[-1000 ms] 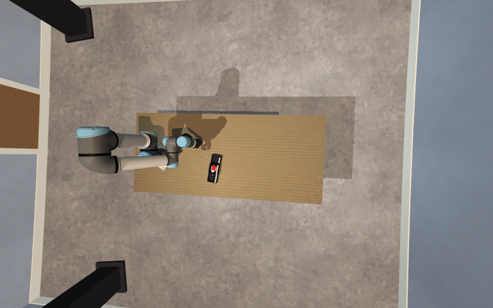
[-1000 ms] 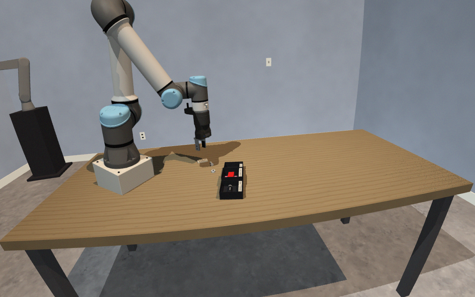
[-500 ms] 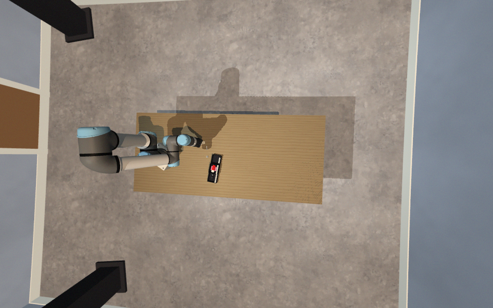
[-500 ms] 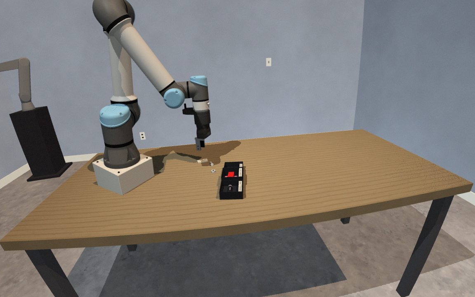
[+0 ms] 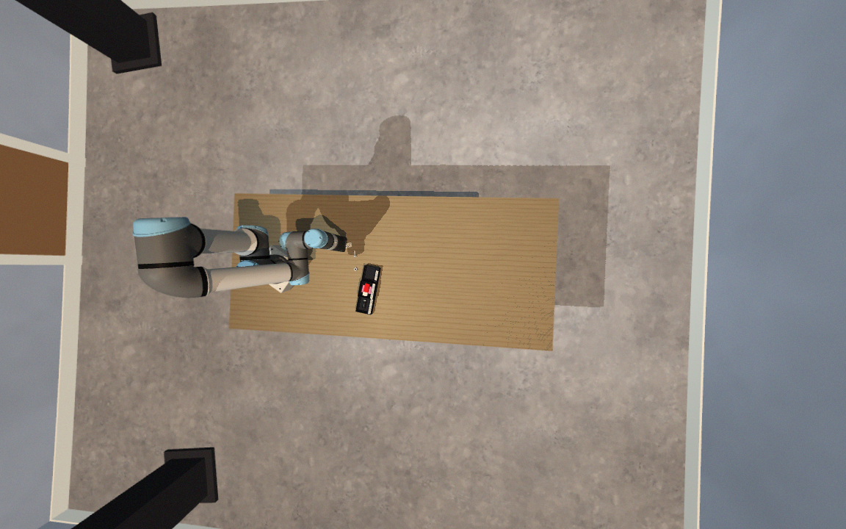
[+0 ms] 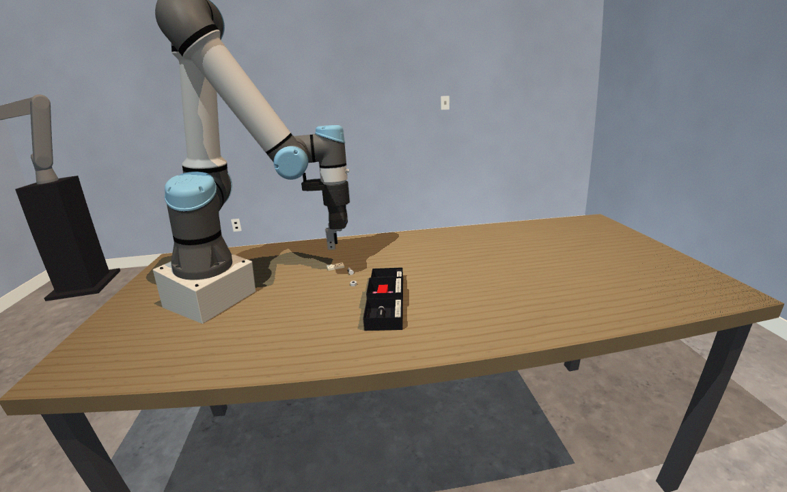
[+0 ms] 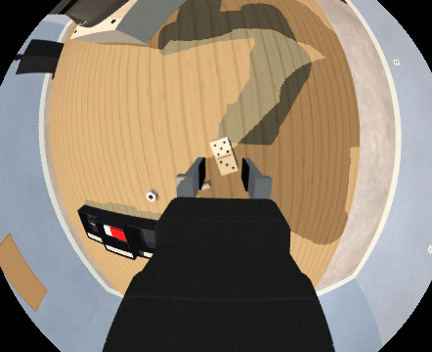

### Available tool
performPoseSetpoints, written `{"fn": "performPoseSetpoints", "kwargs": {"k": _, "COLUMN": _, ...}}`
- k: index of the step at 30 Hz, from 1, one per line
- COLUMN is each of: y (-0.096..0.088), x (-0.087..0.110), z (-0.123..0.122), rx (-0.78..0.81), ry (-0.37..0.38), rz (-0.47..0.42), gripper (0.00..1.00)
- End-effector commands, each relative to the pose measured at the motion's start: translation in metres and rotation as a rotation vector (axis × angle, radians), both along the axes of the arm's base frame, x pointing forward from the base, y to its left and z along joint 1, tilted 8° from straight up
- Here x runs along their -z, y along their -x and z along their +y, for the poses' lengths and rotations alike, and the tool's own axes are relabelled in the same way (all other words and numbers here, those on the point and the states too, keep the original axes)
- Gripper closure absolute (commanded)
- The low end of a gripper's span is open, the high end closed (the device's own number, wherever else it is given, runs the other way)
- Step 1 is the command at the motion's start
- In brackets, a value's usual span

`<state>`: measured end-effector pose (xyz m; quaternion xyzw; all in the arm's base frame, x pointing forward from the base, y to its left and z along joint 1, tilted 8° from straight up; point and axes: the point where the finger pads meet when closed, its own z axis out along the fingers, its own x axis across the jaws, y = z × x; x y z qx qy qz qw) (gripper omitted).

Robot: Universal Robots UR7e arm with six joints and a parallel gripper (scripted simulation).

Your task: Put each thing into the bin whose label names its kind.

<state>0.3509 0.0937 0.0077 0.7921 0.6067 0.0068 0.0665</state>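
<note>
A pale domino (image 7: 223, 155) lies flat on the table, also in the side view (image 6: 336, 266). My gripper (image 7: 223, 167) (image 6: 330, 240) hangs open and empty a little above it, fingers either side of its near end. A small screw (image 6: 350, 270) (image 7: 204, 187) lies just beside the domino, by my left finger. A small nut (image 6: 352, 283) lies nearer the bins, and it shows in the wrist view too (image 7: 152, 195). Three black labelled bins (image 6: 384, 298) stand end to end. The middle bin holds a red block (image 6: 382, 286). The near bin holds a small dark part (image 6: 382, 310).
The arm's pale base block (image 6: 203, 289) stands at the left end of the table. The bins lie to the right of my gripper in the top view (image 5: 368, 289). The labels are too small to read.
</note>
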Motion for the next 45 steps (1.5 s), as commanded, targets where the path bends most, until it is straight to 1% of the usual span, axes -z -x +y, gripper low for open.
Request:
{"fn": "performPoseSetpoints", "kwargs": {"k": 1, "y": 0.0, "x": 0.0003, "z": -0.0003, "rx": -0.156, "ry": 0.01, "rz": 0.011, "gripper": 0.21}}
{"fn": "performPoseSetpoints", "kwargs": {"k": 4, "y": -0.0003, "x": 0.0002, "z": -0.0003, "rx": -0.216, "ry": 0.015, "rz": 0.016, "gripper": 0.21}}
{"fn": "performPoseSetpoints", "kwargs": {"k": 5, "y": -0.002, "x": -0.0006, "z": 0.0005, "rx": -0.132, "ry": 0.011, "rz": 0.008, "gripper": 0.21}}
{"fn": "performPoseSetpoints", "kwargs": {"k": 8, "y": -0.0018, "x": -0.0005, "z": 0.0008, "rx": -0.282, "ry": 0.02, "rz": 0.019, "gripper": 0.21}}
{"fn": "performPoseSetpoints", "kwargs": {"k": 12, "y": -0.001, "x": 0.0, "z": 0.0008, "rx": -0.35, "ry": 0.024, "rz": 0.025, "gripper": 0.21}}
{"fn": "performPoseSetpoints", "kwargs": {"k": 45, "y": -0.001, "x": -0.0003, "z": -0.0004, "rx": -0.352, "ry": 0.024, "rz": 0.025, "gripper": 0.21}}
